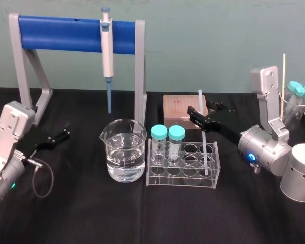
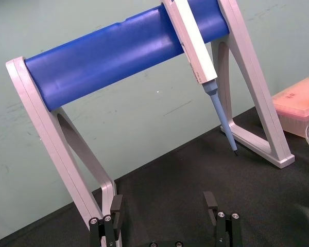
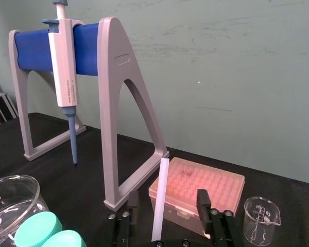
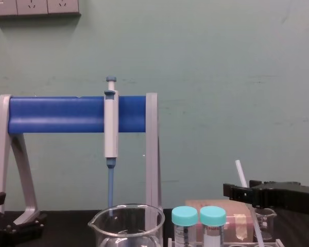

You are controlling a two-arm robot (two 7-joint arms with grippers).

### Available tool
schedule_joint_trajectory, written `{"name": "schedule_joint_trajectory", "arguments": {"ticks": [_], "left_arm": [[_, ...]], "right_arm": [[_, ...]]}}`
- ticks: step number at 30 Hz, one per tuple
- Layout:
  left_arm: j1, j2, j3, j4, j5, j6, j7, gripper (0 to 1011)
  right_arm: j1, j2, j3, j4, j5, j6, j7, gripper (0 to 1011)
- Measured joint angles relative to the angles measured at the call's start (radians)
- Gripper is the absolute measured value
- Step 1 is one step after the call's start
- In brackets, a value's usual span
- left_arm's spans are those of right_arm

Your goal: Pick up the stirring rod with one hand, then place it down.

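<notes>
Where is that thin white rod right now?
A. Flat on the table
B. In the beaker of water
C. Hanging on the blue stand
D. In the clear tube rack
D: the stirring rod leans in a hole of the clear rack, between the right gripper's open fingers.

1. The left gripper (image 1: pixel 65 131) has black blocky jaws; behind them sit silver casing (image 1: pixel 10 127), a looping grey cable (image 1: pixel 42 177) and a green light (image 1: pixel 12 185).
2. The right gripper (image 1: pixel 202 113) has black jaws with silver screws (image 3: pixel 215 212) at their base and a blue light (image 1: pixel 250 156) behind.

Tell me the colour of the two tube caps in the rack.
Both caps are teal; the head view shows them best.
</notes>
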Motion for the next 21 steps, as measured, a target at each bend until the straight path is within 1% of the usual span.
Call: {"name": "schedule_joint_trajectory", "arguments": {"ticks": [1, 3, 4, 5, 8, 11, 13, 17, 21], "left_arm": [[0.000, 0.000, 0.000, 0.000, 0.000, 0.000, 0.000, 1000], [0.000, 0.000, 0.000, 0.000, 0.000, 0.000, 0.000, 1000], [0.000, 0.000, 0.000, 0.000, 0.000, 0.000, 0.000, 1000], [0.000, 0.000, 0.000, 0.000, 0.000, 0.000, 0.000, 1000], [0.000, 0.000, 0.000, 0.000, 0.000, 0.000, 0.000, 1000], [0.000, 0.000, 0.000, 0.000, 0.000, 0.000, 0.000, 1000], [0.000, 0.000, 0.000, 0.000, 0.000, 0.000, 0.000, 1000], [0.000, 0.000, 0.000, 0.000, 0.000, 0.000, 0.000, 1000], [0.000, 0.000, 0.000, 0.000, 0.000, 0.000, 0.000, 1000]], "right_arm": [[0.000, 0.000, 0.000, 0.000, 0.000, 0.000, 0.000, 716], [0.000, 0.000, 0.000, 0.000, 0.000, 0.000, 0.000, 635], [0.000, 0.000, 0.000, 0.000, 0.001, 0.000, 0.000, 626], [0.000, 0.000, 0.000, -0.001, 0.001, 0.000, 0.000, 577], [0.000, 0.000, 0.000, -0.001, 0.001, 0.000, 0.000, 496], [0.000, 0.000, 0.000, -0.001, 0.002, 0.000, 0.000, 373], [0.000, 0.000, 0.000, -0.001, 0.002, 0.000, 0.000, 334], [0.000, 0.000, 0.000, -0.001, 0.002, 0.000, 0.000, 190], [0.000, 0.000, 0.000, -0.001, 0.002, 0.000, 0.001, 93]]}}
